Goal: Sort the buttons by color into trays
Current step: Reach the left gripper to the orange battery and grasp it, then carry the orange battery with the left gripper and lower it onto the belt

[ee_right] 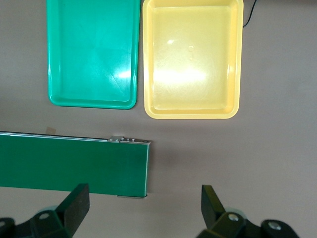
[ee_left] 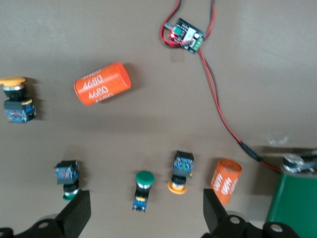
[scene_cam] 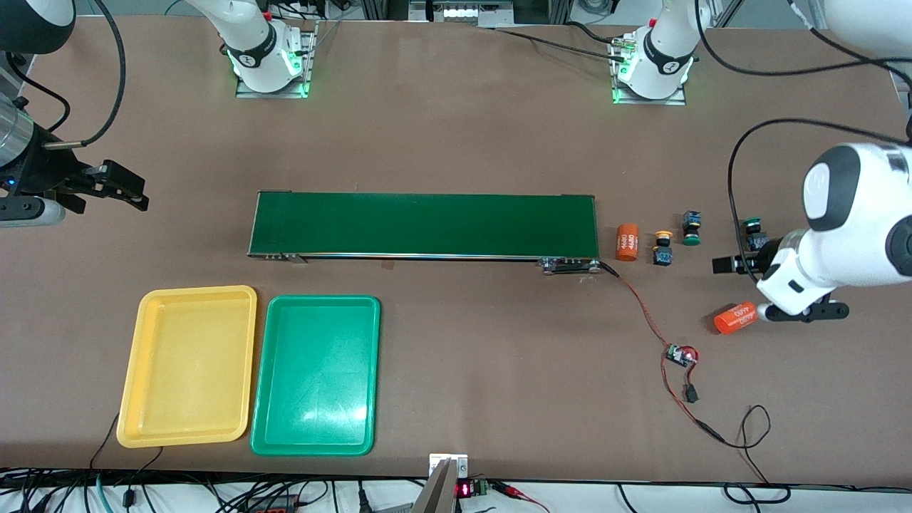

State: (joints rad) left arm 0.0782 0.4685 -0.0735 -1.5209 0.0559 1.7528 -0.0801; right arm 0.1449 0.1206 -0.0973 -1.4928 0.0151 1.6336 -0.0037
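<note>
Nothing is sorted yet, by the look of it: both trays are bare and all 4 buttons sit at the left arm's end of the table, so the first pick is the step in hand.

The left gripper [ee_left: 143, 215] hangs over the button cluster with its fingers spread wide and nothing between them. In the left wrist view, a green button [ee_left: 142, 189] lies almost midway under the jaws, a yellow button [ee_left: 180, 171] just beside it, another green one [ee_left: 67, 179] near one finger, and a second yellow one [ee_left: 15, 99] well apart. 2 orange cylinders [ee_left: 102, 83] lie among them; one lies close to the yellow button near the belt's [scene_cam: 422, 225] end.

The next move, I judge, calls for a descent onto 1 orange cylinder, jaws set across its round body, without nudging the buttons.

The right gripper [ee_right: 143, 210] waits, fingers wide and empty, over bare table past the belt's other end, with the trays in its view.

The yellow tray [scene_cam: 187, 365] and green tray [scene_cam: 315, 375] lie side by side, touching or nearly so, nearer the front camera than the belt and toward the right arm's end. Each holds nothing. A small circuit board [scene_cam: 681, 355] with red and black wires lies near the buttons.
</note>
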